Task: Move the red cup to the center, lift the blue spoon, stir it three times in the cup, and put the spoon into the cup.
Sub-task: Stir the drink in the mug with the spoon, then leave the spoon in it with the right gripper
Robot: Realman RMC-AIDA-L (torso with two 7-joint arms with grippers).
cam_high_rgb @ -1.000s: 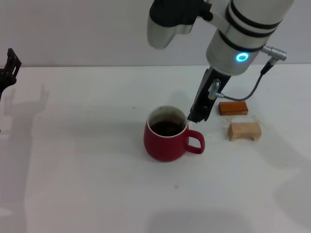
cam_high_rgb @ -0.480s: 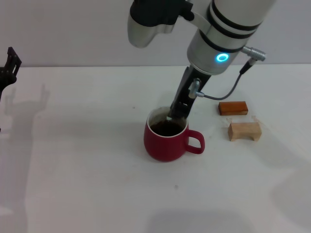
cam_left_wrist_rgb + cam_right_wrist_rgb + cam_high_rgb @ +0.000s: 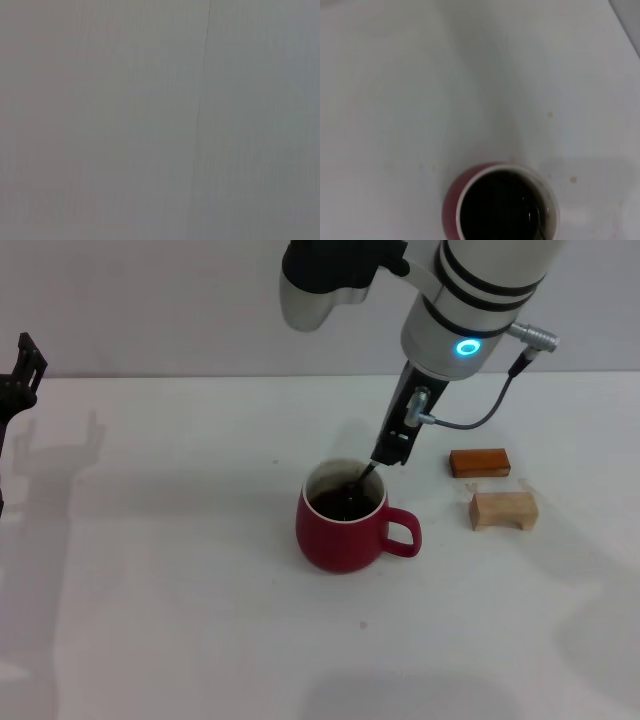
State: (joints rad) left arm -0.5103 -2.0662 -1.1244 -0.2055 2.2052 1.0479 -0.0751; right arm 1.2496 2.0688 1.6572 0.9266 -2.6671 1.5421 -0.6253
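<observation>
Right gripper (image 3: 392, 452) clamps blue spoon (image 3: 362, 476) steeply over red cup (image 3: 342, 516) at table centre, spoon tip inside dark liquid for stirring. Left gripper (image 3: 18, 375) parked far left, fingers unclear.

The rounded dark red ceramic cup (image 3: 343, 530) has a white rim and dark contents. An orange-brown block (image 3: 479, 462) and a pale wooden block (image 3: 504, 510) lie on the white table (image 3: 150, 590).

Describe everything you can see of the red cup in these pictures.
The red cup is a round-bellied, glossy dark red mug, seemingly ceramic, with a white rim and one loop handle pointing toward the wooden blocks. It stands upright near the middle of the white table and holds a dark liquid. A thin spoon dips into it from the right end effector above its far rim.
</observation>
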